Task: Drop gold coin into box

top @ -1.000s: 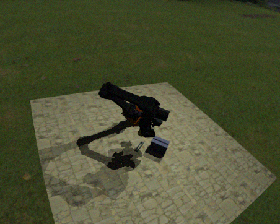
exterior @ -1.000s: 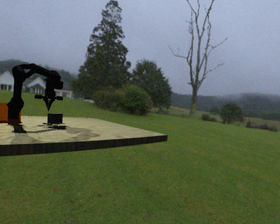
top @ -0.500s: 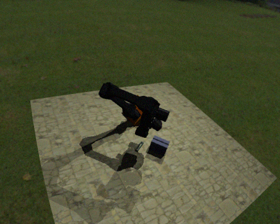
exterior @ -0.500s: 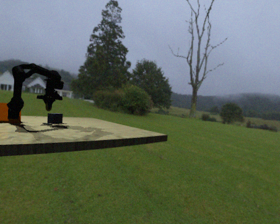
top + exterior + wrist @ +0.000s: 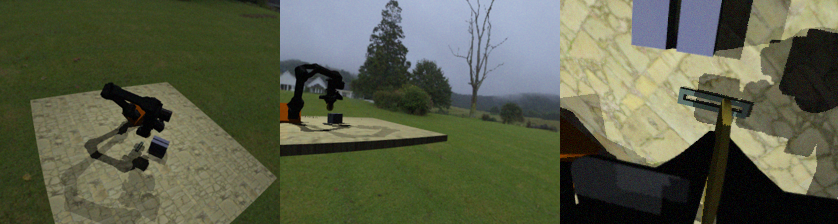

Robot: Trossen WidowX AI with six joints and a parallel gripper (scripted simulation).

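Observation:
The gold coin (image 5: 329, 107) (image 5: 725, 117) is upright between my fingers and shows edge-on in the wrist view. My gripper (image 5: 143, 133) (image 5: 330, 103) (image 5: 716, 138) is shut on it, above the mat and higher than the box. The dark-green holder (image 5: 139, 146) (image 5: 682, 96) is empty; the coin's far end overlaps it in the wrist view. The closed grey box (image 5: 158, 151) (image 5: 335, 118) (image 5: 697, 27) stands beside the holder. Its narrow slot (image 5: 673, 25) is left of and beyond the coin in the wrist view, running in nearly the same direction as the coin's edge.
The stone-patterned table top (image 5: 198, 161) (image 5: 413, 134) carries the arm, holder and box. The orange arm base (image 5: 140, 114) (image 5: 284, 112) is behind the gripper. Dark arm shadows (image 5: 93, 148) (image 5: 815, 75) fall across the stone around the holder.

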